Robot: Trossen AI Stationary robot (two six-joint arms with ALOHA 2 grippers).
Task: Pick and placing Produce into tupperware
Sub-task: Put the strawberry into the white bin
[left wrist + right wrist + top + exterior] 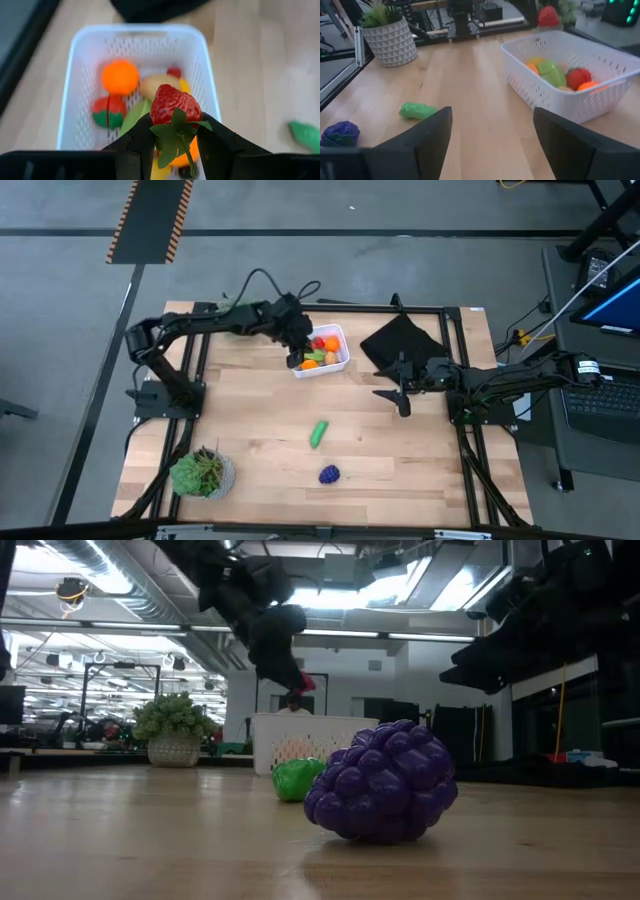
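Strawberry [172,104] in left end effector [176,137], above the tupperware [67,100].

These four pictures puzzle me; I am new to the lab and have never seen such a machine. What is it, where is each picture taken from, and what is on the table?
It is a robot with two dark arms at a wooden table, each ending in a two-finger gripper. One picture looks straight down from above, one looks level across the tabletop, and two come from cameras on the arms' wrists.

The left gripper is shut on a red toy strawberry, holding it above a white perforated tub. In the tub lie other toy produce, such as an orange. The right gripper is open, waiting near a black cloth.

Loose on the table are a green toy vegetable and purple grapes; the grapes look huge in the low view only because they lie close to that camera. A potted plant stands at one corner.
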